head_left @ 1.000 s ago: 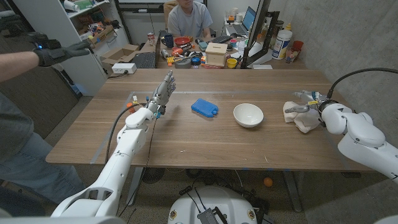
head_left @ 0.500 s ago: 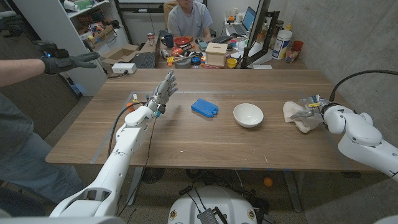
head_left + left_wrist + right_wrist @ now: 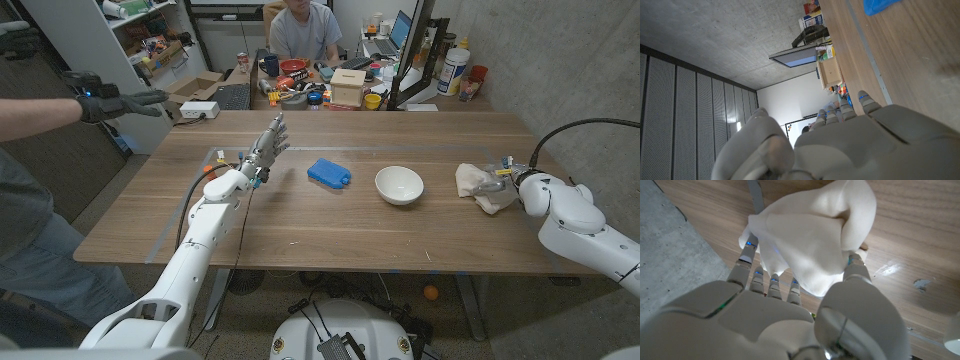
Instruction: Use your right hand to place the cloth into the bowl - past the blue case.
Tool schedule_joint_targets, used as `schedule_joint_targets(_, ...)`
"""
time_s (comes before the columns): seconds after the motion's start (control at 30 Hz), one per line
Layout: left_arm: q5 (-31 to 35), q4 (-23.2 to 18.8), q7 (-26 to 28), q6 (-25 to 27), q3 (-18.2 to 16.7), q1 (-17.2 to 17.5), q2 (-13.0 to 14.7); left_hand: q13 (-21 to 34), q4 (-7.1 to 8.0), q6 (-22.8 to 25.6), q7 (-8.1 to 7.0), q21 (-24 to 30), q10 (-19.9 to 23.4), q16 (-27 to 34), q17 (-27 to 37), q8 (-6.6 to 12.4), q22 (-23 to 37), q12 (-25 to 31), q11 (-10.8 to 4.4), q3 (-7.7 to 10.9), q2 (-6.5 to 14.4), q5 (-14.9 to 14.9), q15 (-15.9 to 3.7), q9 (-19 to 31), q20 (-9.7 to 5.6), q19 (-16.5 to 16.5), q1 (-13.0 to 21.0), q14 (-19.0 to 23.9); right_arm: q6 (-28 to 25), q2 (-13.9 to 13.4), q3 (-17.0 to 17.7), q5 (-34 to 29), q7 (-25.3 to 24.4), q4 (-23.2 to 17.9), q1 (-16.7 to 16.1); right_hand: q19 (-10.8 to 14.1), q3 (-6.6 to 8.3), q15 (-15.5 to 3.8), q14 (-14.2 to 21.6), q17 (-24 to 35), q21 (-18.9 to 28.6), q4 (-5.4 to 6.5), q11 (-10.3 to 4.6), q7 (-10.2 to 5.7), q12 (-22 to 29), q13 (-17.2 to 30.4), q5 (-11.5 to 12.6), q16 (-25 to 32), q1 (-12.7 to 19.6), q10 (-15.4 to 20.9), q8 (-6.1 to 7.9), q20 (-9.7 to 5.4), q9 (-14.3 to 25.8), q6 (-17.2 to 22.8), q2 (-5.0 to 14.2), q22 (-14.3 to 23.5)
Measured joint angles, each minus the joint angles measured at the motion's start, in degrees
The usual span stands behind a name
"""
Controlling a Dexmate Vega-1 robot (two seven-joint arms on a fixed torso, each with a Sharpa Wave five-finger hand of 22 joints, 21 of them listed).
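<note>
While right robot hand (image 3: 500,180) grasping white cloth (image 3: 478,186): white bowl (image 3: 399,185) unfilled, left robot hand (image 3: 264,148) released.

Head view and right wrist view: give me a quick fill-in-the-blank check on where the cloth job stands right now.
1. The right hand has its fingers around the white crumpled ____, which lies on the wooden table.
2. The white round bowl currently holds ____.
3. Between the raised left hand and the bowl lies the ____ case.
4. The cloth sits on the bowl's ____ side, robot's own.

Missing words: cloth; nothing; blue; right
</note>
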Motion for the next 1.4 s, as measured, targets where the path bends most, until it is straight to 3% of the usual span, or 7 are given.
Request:
schedule_joint_targets(0.13, 0.1, 0.2, 0.0, 0.2, 0.0, 0.0, 0.0, 0.0, 0.0, 0.0, 0.0, 0.0, 0.0, 0.0, 0.0, 0.0, 0.0, 0.0, 0.0, 0.0, 0.0, 0.0, 0.0, 0.0, 0.0, 0.0, 0.0, 0.0, 0.1, 0.7, -1.0, 0.0, -0.4, 1.2, 1.0, 4.3, 0.0, -1.27, 2.6, 0.2, 0.8, 0.0, -0.22, -0.58, 0.2, 0.0, 0.3, 0.5, 1.0, 1.5, 0.33, -0.13, 0.0, 1.5, 0.51, 0.0)
schedule_joint_targets(0.27, 0.2, 0.6, 0.0, 0.2, 0.0, -0.1, 0.0, 0.0, 0.0, 0.0, 0.0, 0.0, 0.0, 0.0, 0.0, 0.0, 0.0, 0.0, 0.0, 0.0, 0.0, 0.0, 0.0, 0.0, 0.0, 0.0, 0.0, 0.0, 0.2, 1.3, -1.9, 0.0, -0.6, 2.1, 1.8, 15.1, 0.0, -3.61, 8.8, 0.4, 2.6, 0.0, -0.89, -1.1, 1.2, 0.0, 0.4, 1.4, 4.2, 5.2, 0.45, -1.32, 0.0, 5.1, 1.17, -0.4)
schedule_joint_targets(0.43, 0.2, 1.0, 0.0, 0.2, 0.0, -0.1, -0.1, 0.0, -0.18, 0.0, 0.0, 0.0, 0.3, 0.0, 0.0, 0.0, 0.0, 0.0, -0.31, -0.18, 0.3, 0.0, 0.0, 0.0, 0.0, 0.0, 0.3, 0.0, 0.2, 1.9, -2.6, 0.0, -1.1, 2.8, 2.5, 24.2, 0.92, -8.09, 19.1, 0.9, 2.7, -0.84, -3.38, -2.65, 4.0, 0.5, 0.4, 3.1, 9.0, 14.2, 2.19, -6.37, 0.3, 13.2, 3.23, -0.4)
schedule_joint_targets(0.63, 0.3, 1.6, -0.2, 0.2, 0.0, -0.3, -0.2, 0.0, -0.18, 0.2, -0.2, 0.0, 0.3, 0.0, 0.0, 0.0, 0.0, 0.0, -0.31, -0.18, 0.3, 0.0, 0.0, 0.0, -0.01, 0.0, 0.3, 0.0, 0.3, 2.7, -3.0, -0.1, -1.8, 3.0, 2.9, 30.7, 2.71, -12.77, 28.7, 1.5, 2.9, -0.87, -5.44, -3.05, 7.4, 1.7, -1.2, 4.8, 14.0, 22.5, 4.75, -12.1, 1.5, 22.6, 6.4, -0.3)
schedule_joint_targets(0.97, 0.4, 3.0, -0.7, -0.2, 0.1, -0.9, -0.6, 0.0, -0.17, 0.4, -0.41, 0.0, 0.3, 0.0, 0.3, 0.0, 0.0, 0.0, -0.31, -0.17, 0.5, 0.0, 0.0, 0.0, 0.29, 0.3, 0.5, 0.0, 0.7, 3.9, -2.9, -0.3, -3.9, 2.5, 2.8, 36.2, 6.64, -14.73, 41.8, 4.3, 3.3, -1.53, -7.9, -1.99, 13.5, 5.1, -6.7, 8.8, 23.9, 34.4, 10.88, -21.14, 5.6, 33.9, 13.14, 0.3)
schedule_joint_targets(1.17, 0.5, 3.6, -1.0, -0.5, 0.2, -1.1, -0.7, 0.0, -0.18, 0.6, -0.19, 0.0, 0.3, 0.0, 0.3, 0.0, 0.0, 0.0, -0.31, -0.18, 0.5, 0.0, -0.31, 0.0, 0.29, 0.3, 0.5, 0.3, 1.1, 4.4, -2.3, -0.1, -5.5, 1.8, 2.3, 36.7, 7.72, -15.53, 44.5, 6.2, 4.0, -1.52, -8.77, -1.5, 15.1, 6.5, -9.2, 10.2, 27.1, 37.8, 12.76, -22.03, 7.2, 36.0, 14.82, 0.7)
schedule_joint_targets(1.4, 0.5, 3.9, -1.2, -0.6, 0.1, -1.1, -0.8, 0.0, -0.32, 0.6, -0.2, 0.0, 0.3, 0.0, 0.3, 0.0, 0.0, 0.0, -0.31, -0.32, 0.5, 0.0, -0.31, 0.0, 0.29, 0.3, 0.5, 0.3, 1.2, 4.6, -1.8, -0.1, -6.8, 1.0, 2.0, 37.0, 8.74, -16.31, 46.9, 8.2, 4.8, -1.45, -9.51, -1.4, 16.7, 7.6, -9.8, 11.6, 29.7, 41.7, 14.74, -22.34, 8.9, 38.5, 15.32, 1.1)
